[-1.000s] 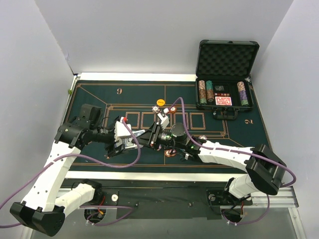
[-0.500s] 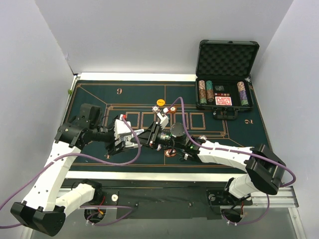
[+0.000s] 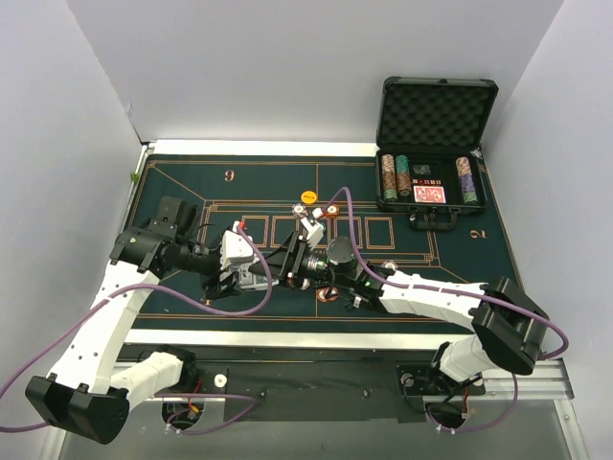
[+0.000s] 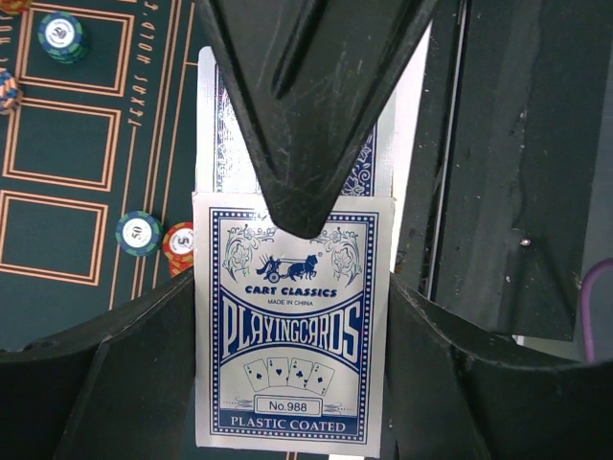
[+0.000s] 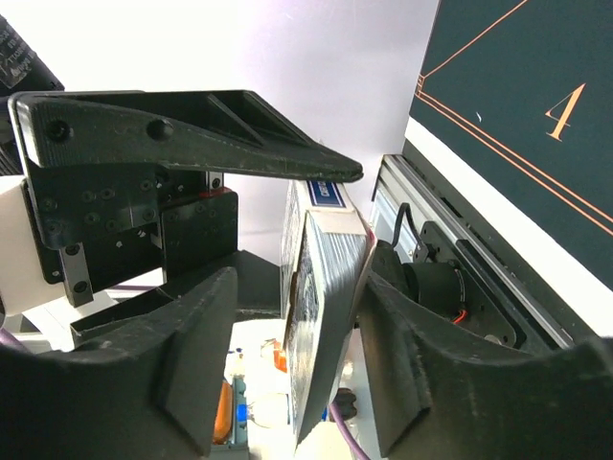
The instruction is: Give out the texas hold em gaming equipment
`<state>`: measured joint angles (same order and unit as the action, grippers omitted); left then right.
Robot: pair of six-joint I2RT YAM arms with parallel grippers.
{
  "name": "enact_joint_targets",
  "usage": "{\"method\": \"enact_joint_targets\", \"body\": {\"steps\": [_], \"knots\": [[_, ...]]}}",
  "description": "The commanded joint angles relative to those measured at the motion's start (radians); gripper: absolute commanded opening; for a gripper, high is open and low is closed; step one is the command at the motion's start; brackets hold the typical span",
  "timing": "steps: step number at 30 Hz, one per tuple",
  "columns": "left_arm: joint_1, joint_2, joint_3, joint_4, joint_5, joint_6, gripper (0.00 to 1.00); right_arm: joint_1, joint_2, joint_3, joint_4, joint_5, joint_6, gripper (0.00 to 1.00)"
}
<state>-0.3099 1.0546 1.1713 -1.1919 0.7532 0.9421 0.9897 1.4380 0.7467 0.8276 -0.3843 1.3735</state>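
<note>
left claw [image 4: 292, 287]: clamped tight on the blue card pack [image 4: 292, 364], one finger on each long edge

right claw [image 5: 299, 278]: spread around that same pack, which its own wrist cam sees edge-on. One finger sits right up against the pack and there's a gap on the other side. In the left wrist cam, one of its fingers [image 4: 306, 144] lies over the pack's face.

blue card pack: held between the two claws, above the near-middle of the bench [image 3: 182, 187]. The box reads "Cart Classics Playing Cards", and blue-backed cards poke out of its open top.

loose chips: teal chip [image 4: 139, 233] and red-white chip [image 4: 179, 244] sit just beside each other on the felt. A second teal chip [image 4: 62, 35] is inside a printed rectangle, and an orange chip [image 3: 308, 196] lies farther back.

hard case [image 3: 436, 115]: open at the far right, with chip stacks [image 3: 388, 174] and a red-backed deck [image 3: 429, 195] inside
</note>
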Motion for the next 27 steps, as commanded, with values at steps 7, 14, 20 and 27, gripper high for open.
{"method": "enact_joint_targets", "body": {"steps": [7, 14, 20, 27], "knots": [[0.008, 0.002, 0.045, -0.071, 0.069, 0.063, 0.43, -0.039, -0.089, 0.046, -0.137, -0.021, -0.117, 0.56], [0.008, -0.011, 0.03, -0.051, 0.066, 0.057, 0.42, -0.036, -0.117, 0.095, -0.372, -0.013, -0.215, 0.54], [0.008, -0.007, 0.016, -0.038, 0.051, 0.052, 0.42, -0.019, -0.103, 0.1, -0.357, -0.007, -0.208, 0.52], [0.008, -0.013, 0.005, -0.021, 0.021, 0.047, 0.42, -0.005, -0.074, 0.122, -0.363, -0.01, -0.208, 0.46]]}}
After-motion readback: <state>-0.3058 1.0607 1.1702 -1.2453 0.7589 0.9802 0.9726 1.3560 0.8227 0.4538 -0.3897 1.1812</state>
